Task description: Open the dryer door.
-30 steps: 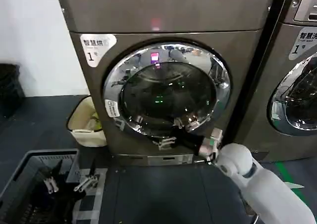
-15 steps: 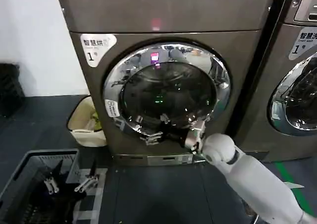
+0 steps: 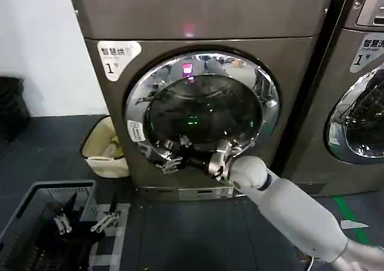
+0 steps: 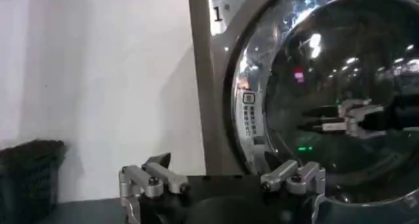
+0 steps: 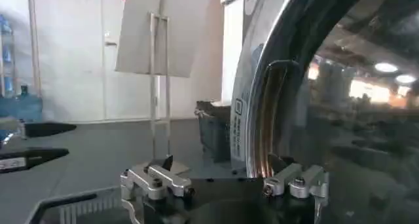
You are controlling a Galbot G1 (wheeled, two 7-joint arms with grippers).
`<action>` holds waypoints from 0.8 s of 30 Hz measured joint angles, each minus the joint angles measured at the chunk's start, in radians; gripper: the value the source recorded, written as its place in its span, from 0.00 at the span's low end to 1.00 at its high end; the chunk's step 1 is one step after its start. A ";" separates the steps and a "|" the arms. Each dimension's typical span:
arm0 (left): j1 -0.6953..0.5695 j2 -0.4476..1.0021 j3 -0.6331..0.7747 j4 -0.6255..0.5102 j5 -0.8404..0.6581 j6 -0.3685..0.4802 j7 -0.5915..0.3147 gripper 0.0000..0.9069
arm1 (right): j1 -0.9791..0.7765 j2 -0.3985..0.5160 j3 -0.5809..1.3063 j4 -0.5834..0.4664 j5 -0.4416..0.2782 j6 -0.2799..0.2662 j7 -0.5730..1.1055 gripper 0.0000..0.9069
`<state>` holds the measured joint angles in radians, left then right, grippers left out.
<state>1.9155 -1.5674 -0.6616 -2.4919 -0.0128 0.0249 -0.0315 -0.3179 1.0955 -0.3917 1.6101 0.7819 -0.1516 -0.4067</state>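
Head view shows the right claw (image 3: pixel 170 161) spread open at the lower left rim of the round chrome-rimmed dryer door with dark tinted glass (image 3: pixel 203 108), which sits shut in the front of the big bronze-grey metal dryer (image 3: pixel 198 19). To do this step well, the claw likely needs to hook one finger behind the rim's left edge, clench firmly, then pull outward along the door's swing arc rather than straight back. The left claw (image 4: pixel 222 179) waits open, low on the left above a dark slatted plastic basket (image 3: pixel 24 202) on the floor; its contents cannot be told. A cream plastic bin (image 3: pixel 96 148) beside the dryer holds something yellowish.
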 joint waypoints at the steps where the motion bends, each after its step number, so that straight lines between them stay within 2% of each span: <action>1: 0.000 -0.001 0.000 0.000 0.000 0.000 0.001 1.00 | 0.004 0.005 -0.002 -0.006 0.001 0.000 0.000 1.00; 24: 0.008 -0.011 0.004 -0.019 0.004 -0.001 0.002 1.00 | 0.095 0.116 -0.058 -0.134 0.014 0.020 0.007 1.00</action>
<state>1.9231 -1.5779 -0.6575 -2.5106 -0.0083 0.0235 -0.0299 -0.2229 1.2110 -0.4494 1.4766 0.7961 -0.1317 -0.3993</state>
